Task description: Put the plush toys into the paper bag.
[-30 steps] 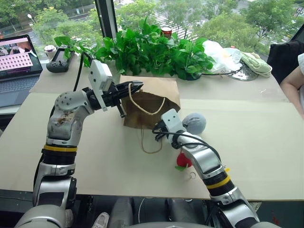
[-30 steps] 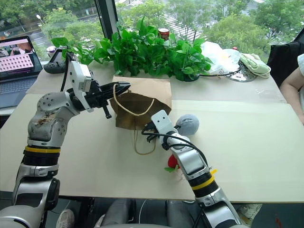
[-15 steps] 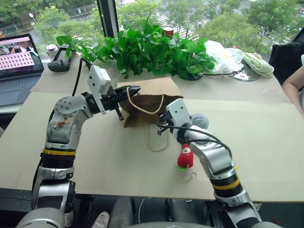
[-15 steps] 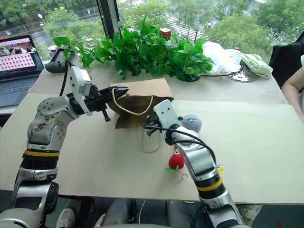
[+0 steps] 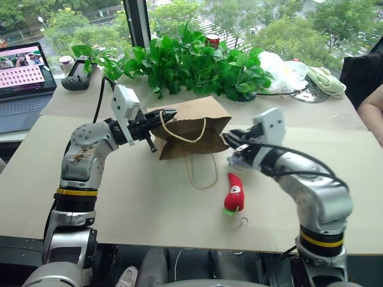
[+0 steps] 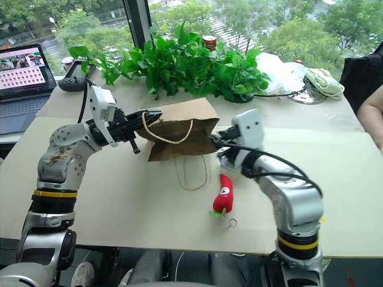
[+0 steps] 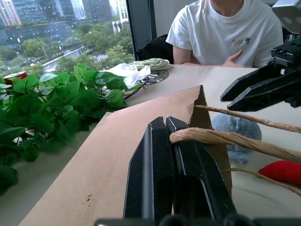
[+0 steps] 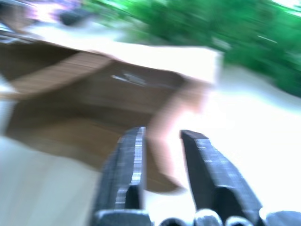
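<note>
The brown paper bag (image 5: 192,127) lies on its side mid-table. My left gripper (image 5: 169,112) is shut on its upper cord handle (image 7: 221,137), holding the mouth up. My right gripper (image 5: 228,139) hovers at the bag's right corner, fingers apart, nothing clearly between them. The red chili plush (image 5: 233,192) lies free on the table below that hand. The grey-blue plush (image 7: 239,135) shows in the left wrist view beside the bag, under the right gripper (image 7: 225,101); my right hand hides it in the head views. The bag's second handle (image 5: 202,173) trails flat on the table.
Leafy plants (image 5: 191,60) line the far edge behind the bag. A laptop (image 5: 24,72) and a controller (image 5: 78,76) sit far left. A white plastic bag (image 5: 278,69) and a pale green cloth (image 5: 326,81) lie far right. A person's arm (image 5: 371,110) rests at the right edge.
My right arm lifted and swung right, from low in front of the bag to its right corner, and its fingers opened. The chili plush is now uncovered. The left gripper kept its hold.
</note>
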`<state>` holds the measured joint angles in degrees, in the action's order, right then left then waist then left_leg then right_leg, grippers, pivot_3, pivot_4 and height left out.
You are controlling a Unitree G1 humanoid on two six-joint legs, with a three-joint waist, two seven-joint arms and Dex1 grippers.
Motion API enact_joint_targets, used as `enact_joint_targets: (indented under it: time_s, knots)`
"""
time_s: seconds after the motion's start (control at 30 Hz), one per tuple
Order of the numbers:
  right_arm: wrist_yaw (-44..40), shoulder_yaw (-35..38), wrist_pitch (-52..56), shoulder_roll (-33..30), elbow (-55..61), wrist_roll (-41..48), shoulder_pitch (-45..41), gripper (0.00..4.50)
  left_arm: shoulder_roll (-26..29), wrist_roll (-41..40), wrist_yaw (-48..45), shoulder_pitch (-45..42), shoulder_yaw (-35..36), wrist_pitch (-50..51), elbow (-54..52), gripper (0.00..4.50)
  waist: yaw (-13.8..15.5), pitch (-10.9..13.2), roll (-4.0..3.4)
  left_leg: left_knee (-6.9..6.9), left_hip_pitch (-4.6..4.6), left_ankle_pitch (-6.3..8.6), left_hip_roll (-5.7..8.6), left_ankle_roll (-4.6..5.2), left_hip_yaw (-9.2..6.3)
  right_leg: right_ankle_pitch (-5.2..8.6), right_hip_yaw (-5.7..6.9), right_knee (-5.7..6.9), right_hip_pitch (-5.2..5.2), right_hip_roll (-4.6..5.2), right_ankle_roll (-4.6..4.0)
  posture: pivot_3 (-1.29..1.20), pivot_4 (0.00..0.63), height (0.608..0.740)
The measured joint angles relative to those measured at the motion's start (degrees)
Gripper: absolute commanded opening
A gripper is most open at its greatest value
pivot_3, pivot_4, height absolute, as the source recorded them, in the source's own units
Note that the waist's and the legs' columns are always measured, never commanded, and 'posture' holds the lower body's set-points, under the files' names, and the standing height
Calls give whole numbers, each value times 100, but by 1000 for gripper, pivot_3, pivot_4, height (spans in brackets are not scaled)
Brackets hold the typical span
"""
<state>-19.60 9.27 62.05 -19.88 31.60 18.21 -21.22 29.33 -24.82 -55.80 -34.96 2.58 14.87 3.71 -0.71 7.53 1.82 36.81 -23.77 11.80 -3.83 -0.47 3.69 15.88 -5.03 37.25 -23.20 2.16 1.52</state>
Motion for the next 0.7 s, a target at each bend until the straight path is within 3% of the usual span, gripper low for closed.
enact_joint_targets:
  time_s: [0.17, 0.53, 0.57, 0.7]
  knots:
    - [202, 7, 153, 19, -201, 0, 264, 4485, -16, 1, -16, -12, -3, -13, 78, 0, -49, 0, 0, -8, -2, 0, 0, 0, -1, 0, -2, -4, -3, -2, 0, 0, 150, 717]
    - [612, -426, 244, 44, -426, -190, 366, 4485, -21, 3, -16, -45, -3, -84, 86, 0, -35, 0, 0, -7, -2, 0, 0, 0, -1, 0, -2, -6, -2, -1, 0, 0, 150, 717]
    - [613, -441, 244, 39, -426, -192, 366, 3986, -22, 3, -16, -46, -3, -84, 86, 0, -33, 0, 0, -7, -2, 0, 0, 0, -1, 0, -2, -6, -2, -1, 0, 0, 150, 717]
    - [619, -587, 214, -28, -426, -266, 398, 2836, -23, 3, -16, -47, -3, -85, 89, 0, -35, 0, 0, -7, -2, 0, 0, 0, -1, 0, -2, -6, -1, -2, 0, 0, 150, 717]
